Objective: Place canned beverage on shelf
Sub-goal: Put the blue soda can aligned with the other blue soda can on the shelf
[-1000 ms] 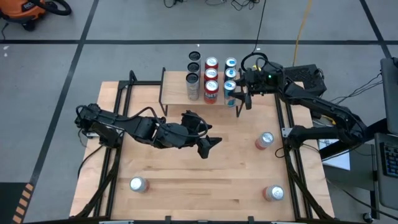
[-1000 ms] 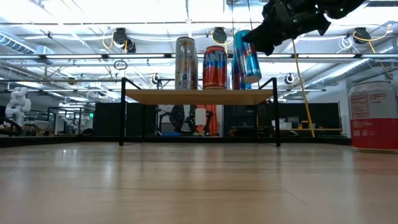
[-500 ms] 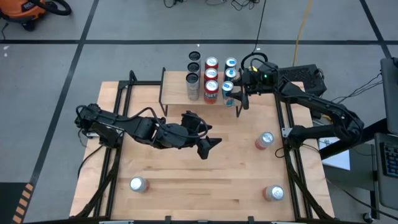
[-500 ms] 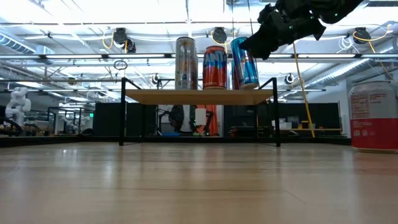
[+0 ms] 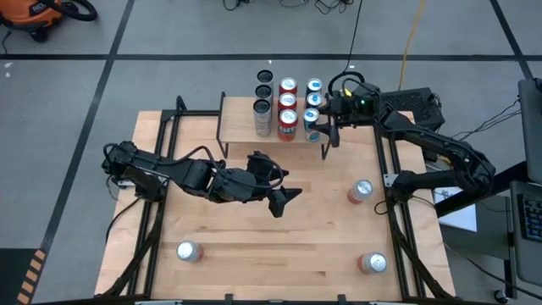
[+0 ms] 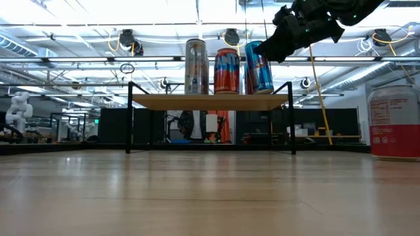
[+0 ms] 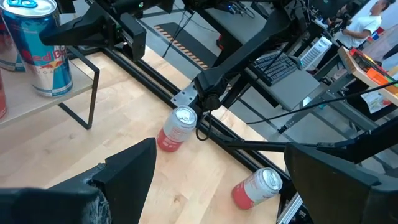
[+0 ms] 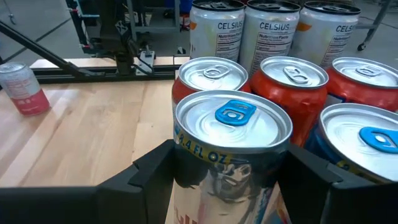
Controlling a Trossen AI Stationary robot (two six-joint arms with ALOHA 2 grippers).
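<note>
Glossy metal can (image 8: 233, 134), pale wooden shelf (image 6: 210, 101)

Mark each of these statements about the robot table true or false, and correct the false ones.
1. The right gripper is closed around a blue canned beverage with a silver top at the small wooden shelf on black metal legs. True.
2. The left gripper holds a red can. False: it is open and holds nothing, over the middle of the large wooden tabletop.
3. Three loose cans stand on the tabletop off the shelf. True: one near the front left, two on the right.
4. The shelf carries no cans apart from the held one. False: silver, red and blue cans stand on it in rows.
5. The held can lies on its side. False: it is roughly upright, slightly tilted.
</note>
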